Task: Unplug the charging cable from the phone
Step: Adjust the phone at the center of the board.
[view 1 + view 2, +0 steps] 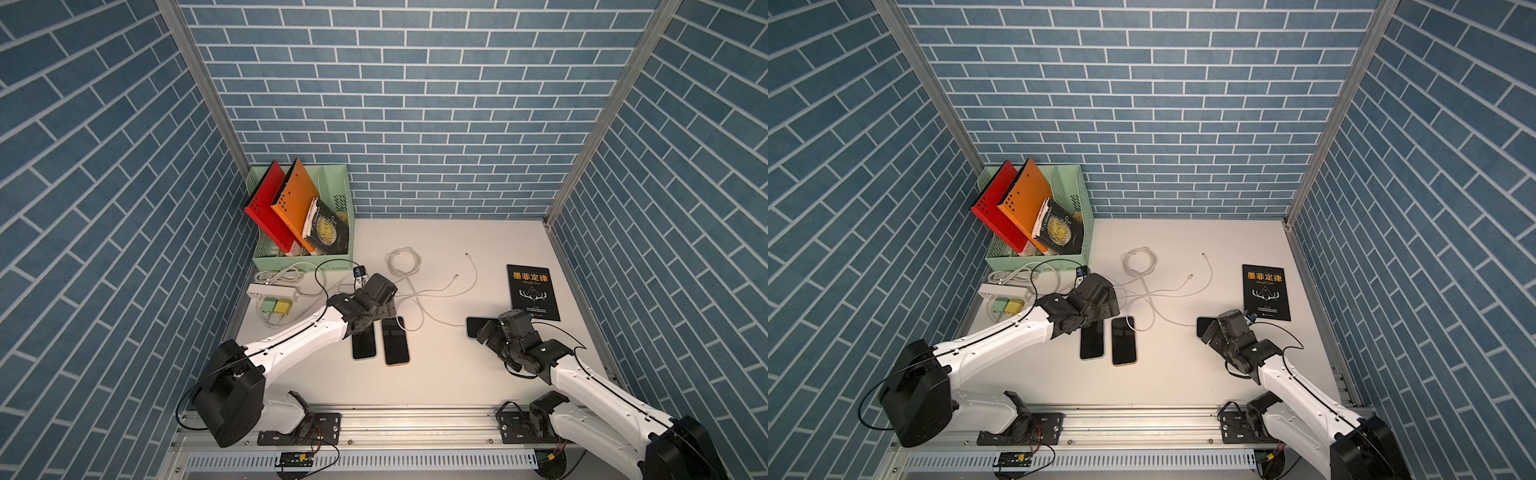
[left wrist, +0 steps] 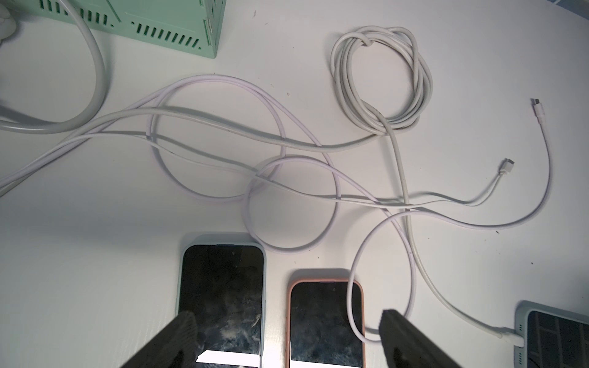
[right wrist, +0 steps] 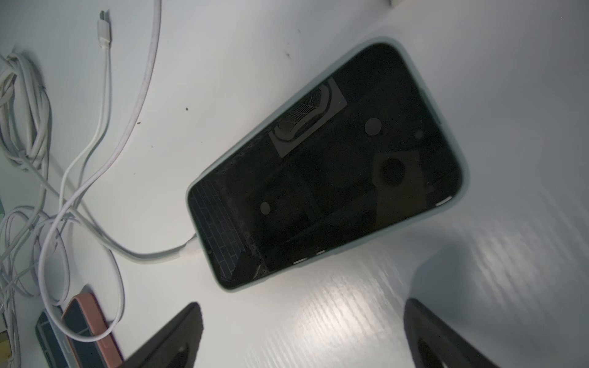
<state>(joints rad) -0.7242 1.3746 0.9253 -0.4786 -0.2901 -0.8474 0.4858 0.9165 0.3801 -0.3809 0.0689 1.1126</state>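
Note:
The phone, dark-screened in a pale grey-green case, lies flat at the table's right. The white charging cable is plugged into its end at the plug. My right gripper hovers open just beside the phone's long edge, with bare table between its fingers. In both top views that wrist covers most of the phone. My left gripper is open above the top ends of two other phones, one in a pale blue case and one in a pink case. A loop of cable lies over the pink phone's corner.
Two loose cable ends and a coiled white cable lie mid-table among tangled leads. A mint basket of books and a power strip stand at the back left. A black book lies beyond the right gripper.

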